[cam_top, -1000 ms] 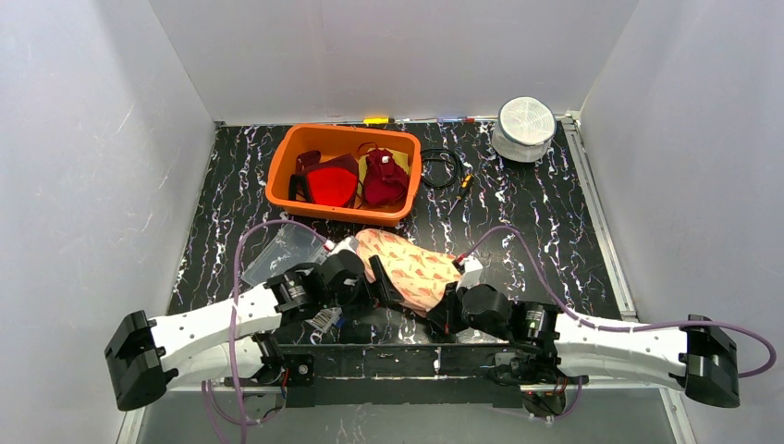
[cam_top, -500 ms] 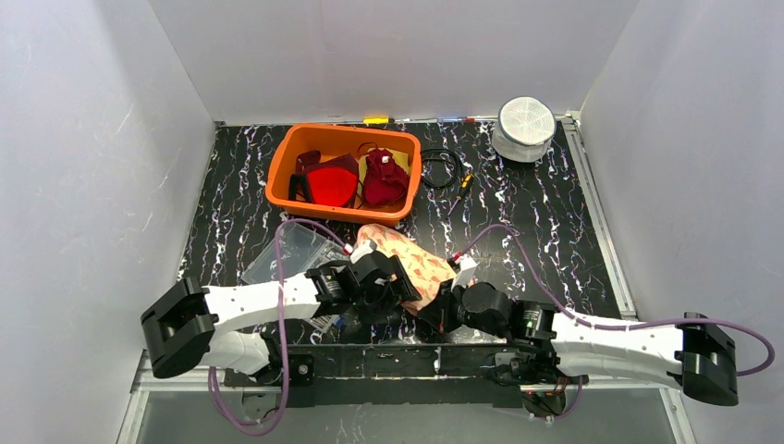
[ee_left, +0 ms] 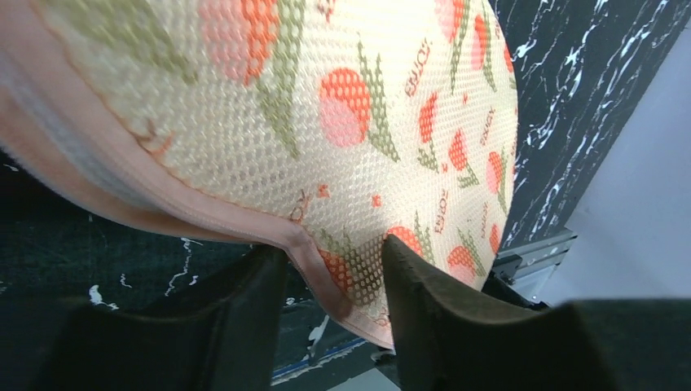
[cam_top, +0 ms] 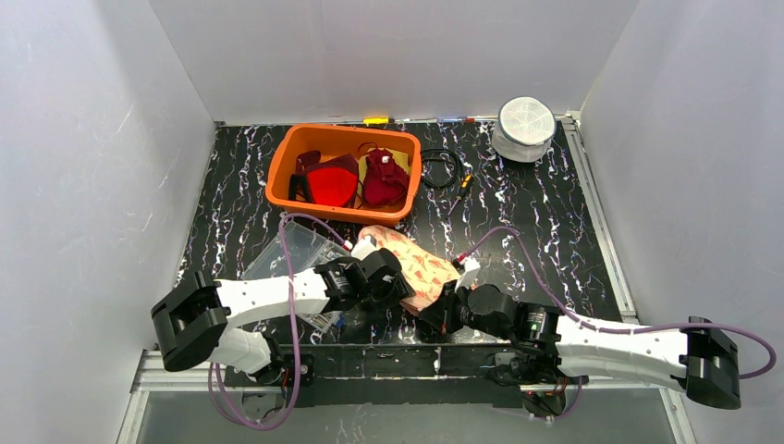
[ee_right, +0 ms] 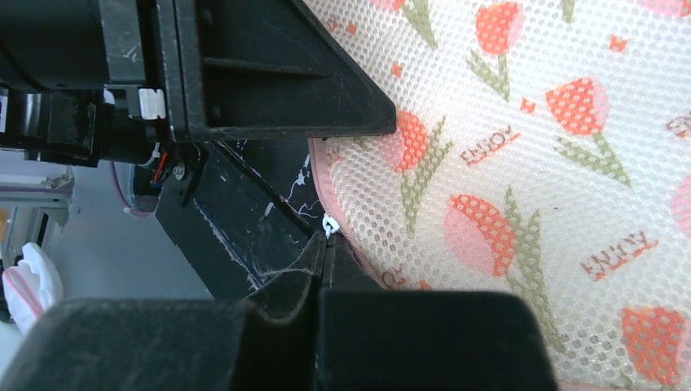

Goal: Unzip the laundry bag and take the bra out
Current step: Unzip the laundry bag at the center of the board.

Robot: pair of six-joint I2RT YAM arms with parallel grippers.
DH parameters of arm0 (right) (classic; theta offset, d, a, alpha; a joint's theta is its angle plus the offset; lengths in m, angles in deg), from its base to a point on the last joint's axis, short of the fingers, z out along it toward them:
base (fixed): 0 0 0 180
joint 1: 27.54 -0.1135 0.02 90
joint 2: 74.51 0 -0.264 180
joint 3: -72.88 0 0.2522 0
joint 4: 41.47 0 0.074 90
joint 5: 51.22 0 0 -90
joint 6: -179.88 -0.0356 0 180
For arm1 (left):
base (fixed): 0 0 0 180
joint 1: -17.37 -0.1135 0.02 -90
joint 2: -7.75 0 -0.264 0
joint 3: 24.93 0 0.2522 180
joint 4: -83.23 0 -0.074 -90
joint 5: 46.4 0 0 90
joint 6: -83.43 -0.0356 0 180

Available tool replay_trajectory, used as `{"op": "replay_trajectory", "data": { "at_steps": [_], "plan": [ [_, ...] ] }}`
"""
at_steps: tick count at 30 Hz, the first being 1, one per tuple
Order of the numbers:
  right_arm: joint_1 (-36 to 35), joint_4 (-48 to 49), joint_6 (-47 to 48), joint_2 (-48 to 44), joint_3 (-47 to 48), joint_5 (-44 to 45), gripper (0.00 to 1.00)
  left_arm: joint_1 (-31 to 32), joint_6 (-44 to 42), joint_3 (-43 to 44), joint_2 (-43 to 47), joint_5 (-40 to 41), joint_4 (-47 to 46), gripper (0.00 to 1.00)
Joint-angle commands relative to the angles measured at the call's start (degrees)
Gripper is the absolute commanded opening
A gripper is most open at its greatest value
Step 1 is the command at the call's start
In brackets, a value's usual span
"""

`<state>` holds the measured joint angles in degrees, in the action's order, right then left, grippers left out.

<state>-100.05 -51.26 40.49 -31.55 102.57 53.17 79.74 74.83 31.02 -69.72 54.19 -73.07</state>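
The bag (cam_top: 416,268) lies on the table (cam_top: 536,203) between our arms, not yet unzipped, we judge; no bra shows. Our right gripper (ee_right: 322,248) is pinched tight on the zip pull (ee_right: 328,221). Our left gripper (ee_left: 332,269) stands half-wide astride the hem, and we cannot tell if it grips. If that hold is loose, the bag may drag along with the pull, or the tab may slip free.
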Motion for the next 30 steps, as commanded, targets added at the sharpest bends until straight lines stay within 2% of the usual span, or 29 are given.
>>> {"op": "replay_trajectory", "data": {
  "at_steps": [1,10,18,22,30],
  "plan": [
    [-0.2,1.1,-0.4,-1.5,-0.1,-0.3,0.01,0.0,0.2,1.7,0.3,3.9,3.7,0.38],
    [-0.3,-3.8,-0.1,-4.6,1.0,0.5,0.01,-0.9,0.2,1.9,1.1,5.9,6.4,0.01],
    [-0.2,-13.4,0.3,-9.3,2.7,3.0,0.01,-2.0,-0.9,0.7,4.3,7.3,8.2,0.0],
    [-0.3,-18.5,-1.3,-11.4,3.4,6.0,0.01,-3.1,-5.0,0.6,5.6,6.0,7.6,0.0],
    [-0.3,-21.5,-3.2,-15.2,2.5,8.6,0.01,-7.3,-16.1,-1.7,7.1,-3.9,1.9,0.0]
  ]
}}
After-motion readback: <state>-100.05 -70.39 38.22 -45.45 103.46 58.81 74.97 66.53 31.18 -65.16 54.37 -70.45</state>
